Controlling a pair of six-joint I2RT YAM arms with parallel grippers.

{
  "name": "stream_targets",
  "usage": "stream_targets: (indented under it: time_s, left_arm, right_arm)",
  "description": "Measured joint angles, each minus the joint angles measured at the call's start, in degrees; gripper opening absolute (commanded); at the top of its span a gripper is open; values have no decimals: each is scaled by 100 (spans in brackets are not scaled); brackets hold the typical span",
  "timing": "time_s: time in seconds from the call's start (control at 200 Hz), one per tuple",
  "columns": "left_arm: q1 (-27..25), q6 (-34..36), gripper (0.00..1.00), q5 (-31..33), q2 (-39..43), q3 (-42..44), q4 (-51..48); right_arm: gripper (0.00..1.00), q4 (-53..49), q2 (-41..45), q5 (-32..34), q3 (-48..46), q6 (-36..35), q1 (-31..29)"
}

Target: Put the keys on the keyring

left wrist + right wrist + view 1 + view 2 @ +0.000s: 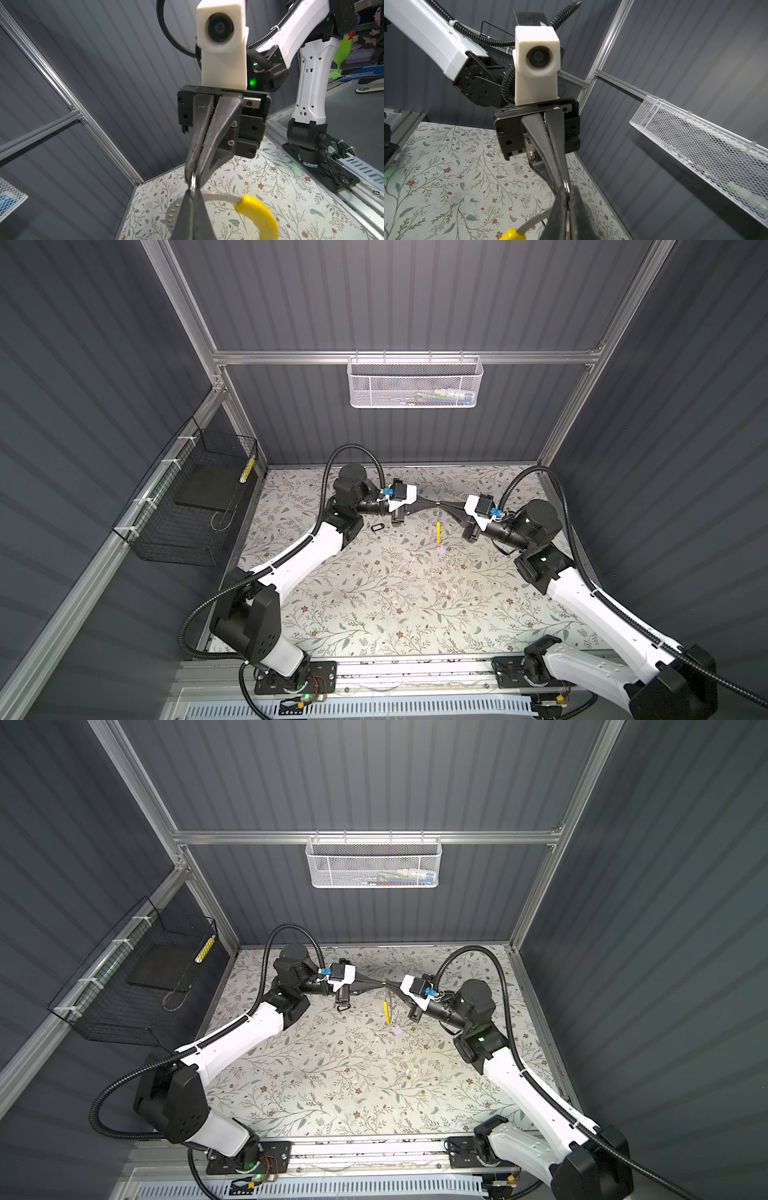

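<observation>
Both grippers meet tip to tip in mid-air above the back of the table. The keyring (438,511) (193,181) (566,188), a thin grey hoop seen edge-on, is pinched by my left gripper (434,503) (192,192) and my right gripper (443,504) (568,194), both shut on it. Its yellow tag (439,533) (387,1013) (257,214) hangs below them. Just under that tag is the lilac tag of one of the keys (441,551) (396,1030); I cannot tell whether it hangs or lies on the table. The black-rimmed oblong tag (377,527) lies on the table under my left wrist.
The floral table (374,605) lies between dark ribbed walls. A white mesh basket (415,383) hangs on the back rail and a black wire basket (187,506) on the left wall. A metal rail (415,672) runs along the front edge.
</observation>
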State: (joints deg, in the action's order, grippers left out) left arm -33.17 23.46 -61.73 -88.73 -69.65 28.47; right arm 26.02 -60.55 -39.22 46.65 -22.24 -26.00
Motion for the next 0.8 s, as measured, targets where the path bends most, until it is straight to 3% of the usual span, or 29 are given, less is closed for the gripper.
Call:
stream_targets:
  time_s: [0.075, 0.165, 0.48, 0.8]
  left_arm:
    - [-2, 70, 29, 44, -2, 0, -61]
    - [-17, 411, 33, 254, -2, -68, -415]
    - [-289, 2267, 29, 1283, -2, -964, -2802]
    - [-437, 2909, 16, 1685, -9, -1296, -3803]
  right_arm:
    - [4, -157, 0, 37, 46, -101, 7]
    - [3, -647, -4, 127, 195, -280, 4]
    - [2, -2306, -39, 525, 874, -1097, 2]
    - [2, -2767, -181, 710, 981, -1384, -42]
